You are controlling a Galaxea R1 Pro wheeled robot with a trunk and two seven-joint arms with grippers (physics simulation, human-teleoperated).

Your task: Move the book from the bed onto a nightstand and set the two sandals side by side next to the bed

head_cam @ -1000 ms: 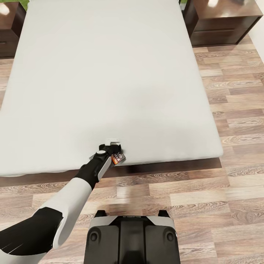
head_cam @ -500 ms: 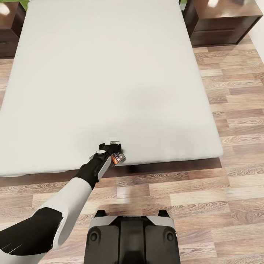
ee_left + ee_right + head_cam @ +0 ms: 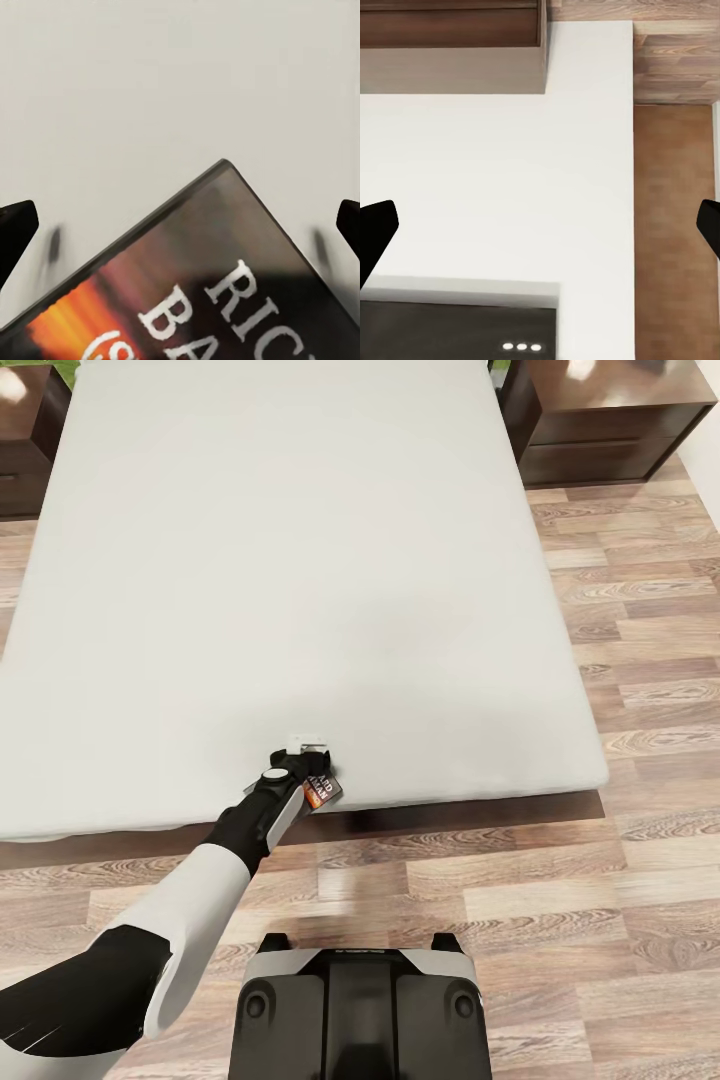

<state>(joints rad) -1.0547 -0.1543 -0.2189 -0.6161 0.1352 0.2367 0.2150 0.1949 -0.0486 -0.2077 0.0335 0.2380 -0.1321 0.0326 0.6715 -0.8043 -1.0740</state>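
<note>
The book point(image 3: 323, 790), dark with an orange band and white letters, lies at the near edge of the pale-grey bed point(image 3: 300, 560), one corner over the edge. My left gripper point(image 3: 307, 752) hovers right over it, arm stretched from the lower left. In the left wrist view the book point(image 3: 217, 285) is close under the gripper point(image 3: 180, 225), whose dark fingertips point(image 3: 15, 232) stand wide apart and open, touching nothing. My right gripper point(image 3: 540, 225) is open before a white surface. A nightstand point(image 3: 610, 420) stands at the bed's far right, another nightstand point(image 3: 25, 440) at the far left. The sandals are out of view.
Wood-plank floor point(image 3: 560, 880) runs along the bed's near and right sides. My dark base point(image 3: 360, 1010) stands just before the bed's foot. The bed's dark frame point(image 3: 400, 815) shows under the mattress edge.
</note>
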